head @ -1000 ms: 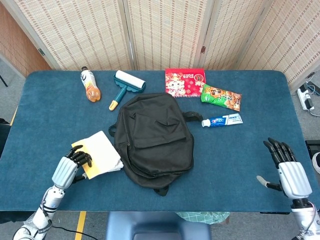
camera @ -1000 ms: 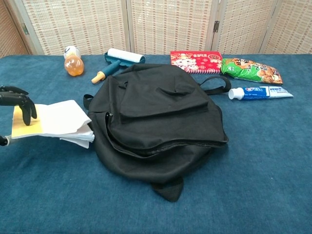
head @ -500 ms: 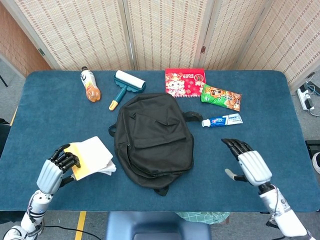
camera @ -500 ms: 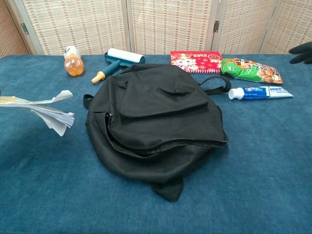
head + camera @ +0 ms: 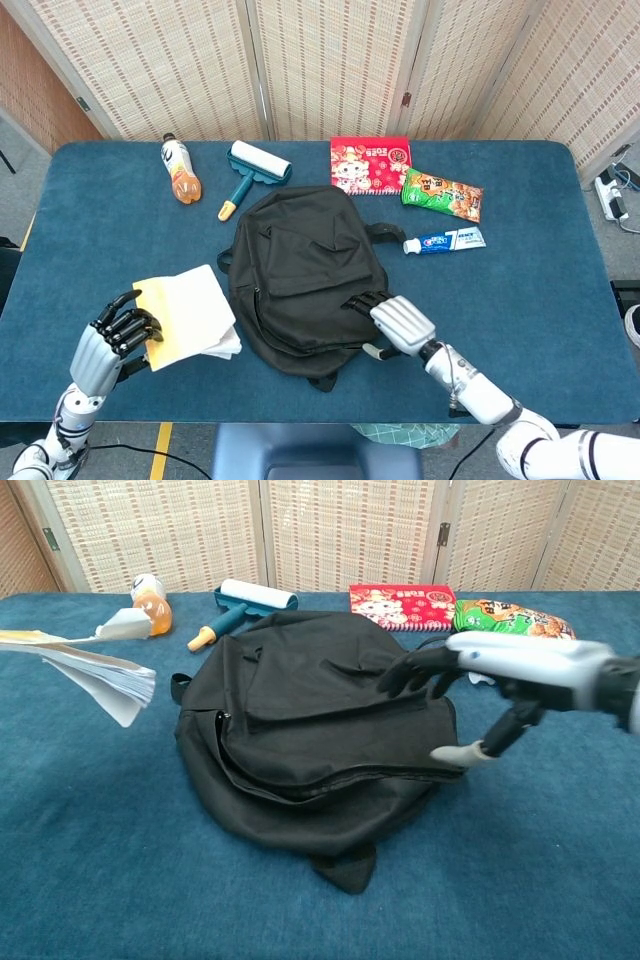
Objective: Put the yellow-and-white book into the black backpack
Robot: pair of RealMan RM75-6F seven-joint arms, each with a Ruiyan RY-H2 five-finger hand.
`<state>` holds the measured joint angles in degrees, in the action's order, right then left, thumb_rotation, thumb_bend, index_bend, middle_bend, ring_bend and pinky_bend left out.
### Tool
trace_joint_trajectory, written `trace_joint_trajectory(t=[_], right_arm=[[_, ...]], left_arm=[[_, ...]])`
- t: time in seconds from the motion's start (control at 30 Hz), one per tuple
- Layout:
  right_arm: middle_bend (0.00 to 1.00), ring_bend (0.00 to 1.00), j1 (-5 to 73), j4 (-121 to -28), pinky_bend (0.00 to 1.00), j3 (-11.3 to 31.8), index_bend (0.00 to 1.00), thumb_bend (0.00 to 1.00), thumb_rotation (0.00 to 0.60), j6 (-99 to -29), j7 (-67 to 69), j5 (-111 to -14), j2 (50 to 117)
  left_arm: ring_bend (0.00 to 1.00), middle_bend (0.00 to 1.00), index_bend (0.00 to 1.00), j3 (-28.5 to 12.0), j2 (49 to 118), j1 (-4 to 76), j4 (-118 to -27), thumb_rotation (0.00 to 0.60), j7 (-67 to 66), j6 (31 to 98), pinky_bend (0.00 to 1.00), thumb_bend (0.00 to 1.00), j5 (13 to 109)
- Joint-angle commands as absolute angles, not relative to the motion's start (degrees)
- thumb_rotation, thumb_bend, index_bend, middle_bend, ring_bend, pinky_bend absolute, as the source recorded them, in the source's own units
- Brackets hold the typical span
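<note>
Book lifted at table's left, backpack unzipped

The yellow-and-white book [image 5: 186,315] hangs off the table in the left hand [image 5: 110,340], fingers clamped on its left edge, left of the black backpack [image 5: 305,280]. The right hand [image 5: 385,318], fingers apart and empty, reaches over the bag's right side.

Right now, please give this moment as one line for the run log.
left hand: holds book lifted | right hand: open, over backpack | book: not yet inside
</note>
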<state>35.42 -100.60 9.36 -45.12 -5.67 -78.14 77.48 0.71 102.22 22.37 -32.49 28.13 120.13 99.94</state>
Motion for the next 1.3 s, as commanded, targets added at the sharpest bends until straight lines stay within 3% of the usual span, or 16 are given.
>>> trace_joint_trajectory(t=[0.03, 0.33, 0.67, 1.03, 1.13, 1.3], right_arm=[[0.23, 0.18, 39.2, -97.4, 0.22, 10.6, 0.23, 0.37, 0.6, -41.6, -7.8, -74.4, 81.3], [0.23, 0.18, 44.9, -93.1, 0.22, 10.1, 0.23, 0.37, 0.6, -38.1, -13.1, -67.7, 85.8], [0.23, 0.19, 44.7, -96.8, 0.22, 6.9, 0.22, 0.36, 0.6, -39.8, -14.5, -66.3, 82.8], [0.24, 0.21, 49.0, -93.1, 0.26, 6.5, 0.22, 0.37, 0.6, -38.4, -17.9, -61.5, 86.3], [0.32, 0.27, 50.3, -90.0, 0.32, 7.3, 0.31, 0.42, 0.6, -40.9, -20.6, -59.8, 89.5], [0.49, 0.4, 51.6, -87.8, 0.42, 8.5, 0.59, 0.56, 0.6, -43.4, -22.9, -57.0, 92.5]], left_arm=[[0.5, 0.6, 0.68, 1.0, 102.0, 22.9, -33.6, 0.6, 27.2, 120.0, 0.28, 0.53, 100.7], [0.5, 0.6, 0.68, 1.3, 101.6, 23.3, -36.0, 0.6, 25.9, 119.5, 0.27, 0.53, 102.0], [0.5, 0.6, 0.68, 1.5, 100.6, 22.9, -38.4, 0.6, 24.9, 119.6, 0.27, 0.53, 102.8], [0.5, 0.6, 0.68, 1.3, 100.7, 22.7, -39.3, 0.6, 24.6, 118.7, 0.27, 0.53, 103.1], [0.5, 0.6, 0.68, 1.1, 100.7, 22.8, -39.7, 0.6, 24.7, 118.5, 0.27, 0.53, 103.1], [0.5, 0.6, 0.68, 1.0, 100.4, 23.2, -40.0, 0.6, 25.0, 118.0, 0.27, 0.53, 103.3]])
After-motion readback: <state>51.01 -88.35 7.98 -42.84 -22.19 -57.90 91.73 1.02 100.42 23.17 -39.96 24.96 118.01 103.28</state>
